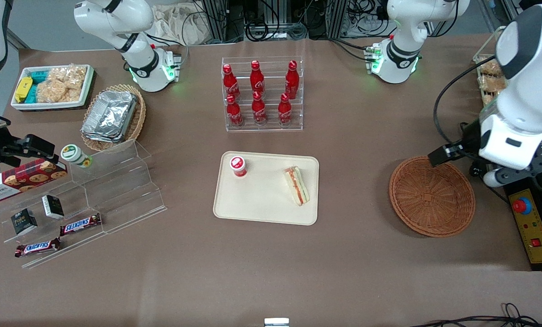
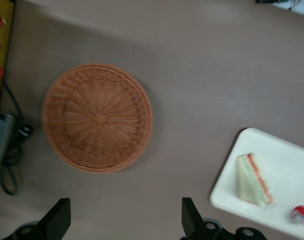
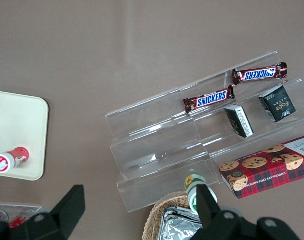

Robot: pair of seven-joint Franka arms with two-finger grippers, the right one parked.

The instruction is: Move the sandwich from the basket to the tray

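Sandwich (image 1: 297, 185): triangular wedge lying on its side on the tray (image 1: 266, 213), close to the rim at the working arm's end; red-orange and green filling shows along the cut edge; nothing touches it
Handling: judged light, soft and easily crushed; the layers could slide apart under a hard squeeze, so a gentle hold across the two flat bread faces near the middle looks safest
Tray: cream rectangle at mid-table; also carries a small red-capped bottle (image 1: 238, 165) lying well apart from the sandwich, toward the parked arm's end
Basket (image 1: 432, 196): round reddish-brown wicker, empty, on the table well apart from the tray toward the working arm's end
Gripper (image 2: 126, 220): raised above the table near the basket; in the wrist view the two dark fingers (image 2: 190, 216) stand wide apart with nothing between them
Task state: judged barely begun, as the sandwich rests in the tray and the basket holds nothing
Surroundings: rack of red cola bottles (image 1: 258, 93) stands farther from the front camera than the tray
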